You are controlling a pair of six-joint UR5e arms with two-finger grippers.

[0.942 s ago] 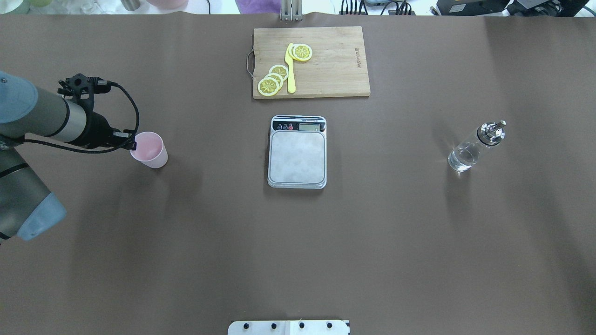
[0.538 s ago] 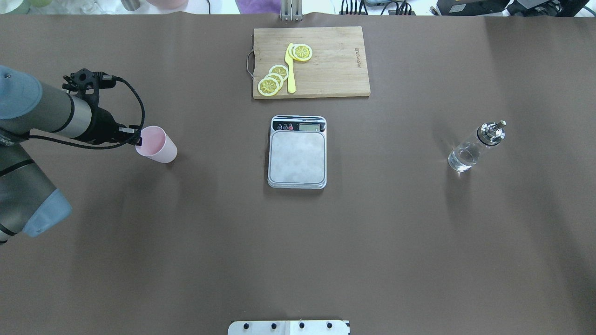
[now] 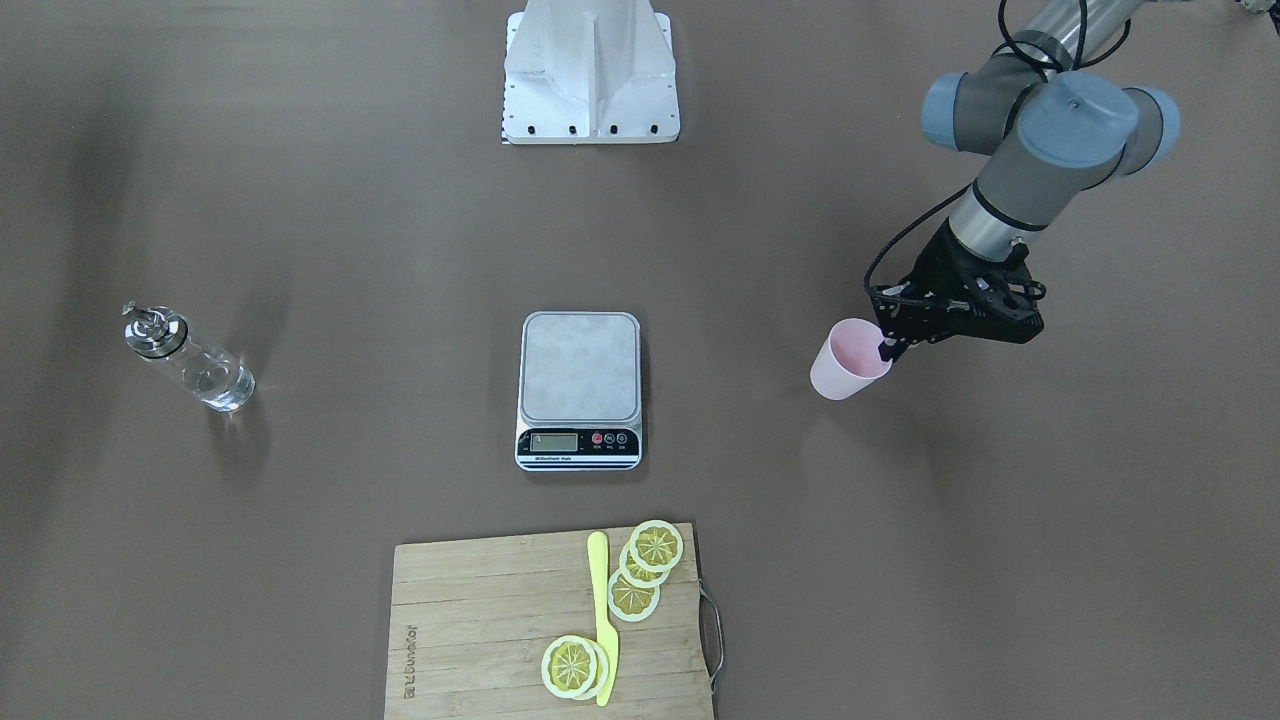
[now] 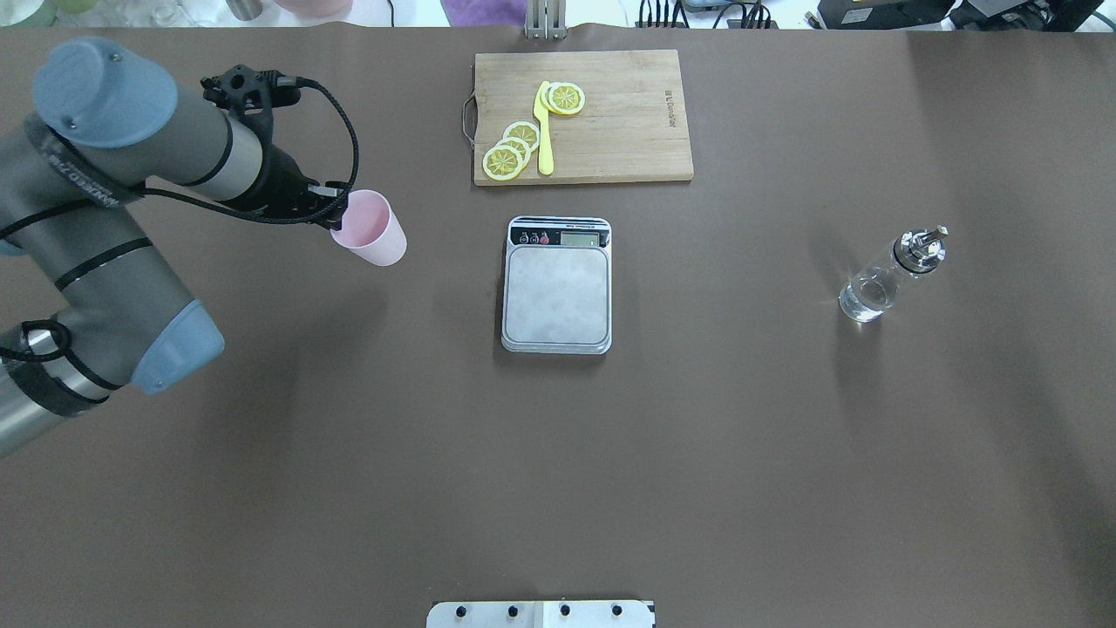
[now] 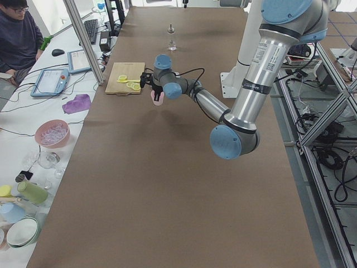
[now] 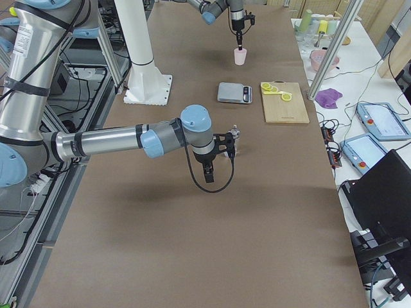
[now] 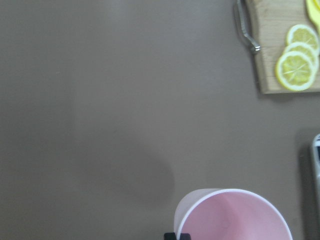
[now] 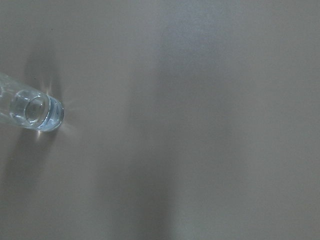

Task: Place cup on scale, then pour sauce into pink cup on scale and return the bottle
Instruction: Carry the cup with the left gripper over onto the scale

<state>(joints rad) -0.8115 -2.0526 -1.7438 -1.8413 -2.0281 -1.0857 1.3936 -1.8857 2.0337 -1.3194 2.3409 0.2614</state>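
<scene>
My left arm (image 4: 131, 157) has carried the cup (image 4: 373, 228) up and toward the scale (image 4: 556, 292), still short of it. The left gripper (image 4: 336, 214) pinches the cup's rim. Placement comes next. The right gripper (image 6: 208, 172) waits by the bottle (image 4: 885, 279); I can't tell its jaw state.

On or over the counter (image 4: 558, 453) there is one pale pink cup (image 4: 375, 231) toward the left, one kitchen scale (image 4: 556, 292) in the middle and one clear glass bottle (image 4: 876, 286) with a silver pourer well off to the right. At the far side lies one wooden cutting board (image 4: 628, 122), and on it one yellow knife (image 4: 544, 139) and five lemon slices (image 4: 503, 162): three overlapping to the left of the knife and two overlapping at its right. Two robot arms show, the left arm (image 4: 113, 174) and the right arm (image 6: 109, 141), and one person (image 5: 19, 33) sits beside the counter.
</scene>
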